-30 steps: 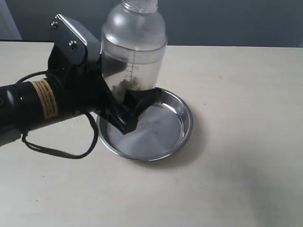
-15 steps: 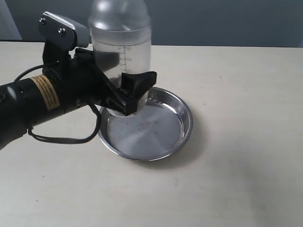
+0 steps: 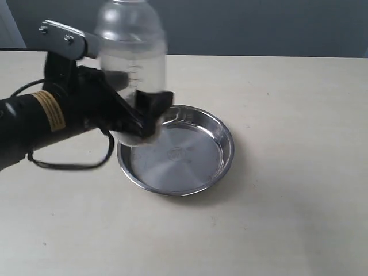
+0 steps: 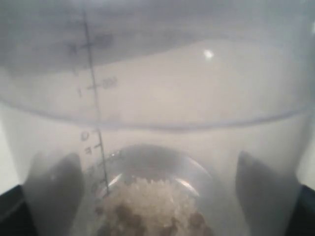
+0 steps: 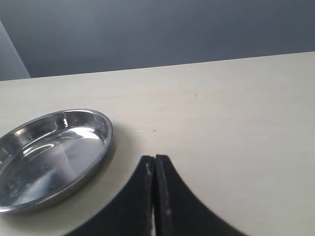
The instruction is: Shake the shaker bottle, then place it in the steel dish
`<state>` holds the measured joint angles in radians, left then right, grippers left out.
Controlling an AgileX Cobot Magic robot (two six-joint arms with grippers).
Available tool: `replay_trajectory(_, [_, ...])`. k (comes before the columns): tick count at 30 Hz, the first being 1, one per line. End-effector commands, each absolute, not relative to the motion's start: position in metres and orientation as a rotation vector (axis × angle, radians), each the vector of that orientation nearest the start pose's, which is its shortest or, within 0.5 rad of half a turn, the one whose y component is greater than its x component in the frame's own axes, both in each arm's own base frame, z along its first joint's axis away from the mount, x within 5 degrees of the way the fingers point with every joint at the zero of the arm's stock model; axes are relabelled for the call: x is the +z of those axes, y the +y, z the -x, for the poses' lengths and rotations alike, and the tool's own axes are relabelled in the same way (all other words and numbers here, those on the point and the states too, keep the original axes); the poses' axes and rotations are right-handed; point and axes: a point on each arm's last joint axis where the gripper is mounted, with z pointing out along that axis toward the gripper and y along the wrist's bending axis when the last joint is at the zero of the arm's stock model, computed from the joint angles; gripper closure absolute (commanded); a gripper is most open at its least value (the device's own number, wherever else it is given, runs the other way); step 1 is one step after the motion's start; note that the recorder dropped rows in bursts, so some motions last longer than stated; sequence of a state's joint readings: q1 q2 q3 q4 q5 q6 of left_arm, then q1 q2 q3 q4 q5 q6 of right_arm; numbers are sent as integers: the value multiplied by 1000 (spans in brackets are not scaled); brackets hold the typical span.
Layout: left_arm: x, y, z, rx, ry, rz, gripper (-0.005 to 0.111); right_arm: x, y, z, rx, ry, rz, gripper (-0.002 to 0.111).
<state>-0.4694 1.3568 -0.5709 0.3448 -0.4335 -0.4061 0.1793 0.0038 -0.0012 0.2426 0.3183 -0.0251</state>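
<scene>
The shaker bottle is clear frosted plastic with printed marks. It stands roughly upright and blurred above the left rim of the steel dish. My left gripper is shut on its lower part, with one black finger wrapping the front. In the left wrist view the shaker bottle fills the frame; brownish granules lie at its bottom, and both fingers show dark through the plastic. My right gripper is shut on nothing, over the table beside the steel dish.
The dish rests on a pale beige table with a dark grey wall behind. A black cable loops under my left arm close to the dish's left side. My right arm does not show in the exterior view.
My left arm has swung the bottle leftward, from above the dish's back rim to above its left rim. The bottle has stayed roughly upright. The dish has not moved.
</scene>
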Motion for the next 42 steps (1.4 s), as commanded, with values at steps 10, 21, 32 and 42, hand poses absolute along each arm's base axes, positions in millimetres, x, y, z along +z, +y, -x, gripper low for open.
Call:
replay_trajectory(10, [251,-147,-226,-492,1675,-628,107,186,16,-52,337,1796,35,109])
replay_trajectory(21, [240,-142,-235,-556,1794,-417,107,186,16,-52,337,1796,35,109])
replay_trajectory(32, [242,-140,-239,-621,1778,-293,107,186,16,-52,337,1796,35,109])
replay_trajectory(42, [262,-142,-234,-620,1597,-413,107,186,16,-52,337,1796,35,109])
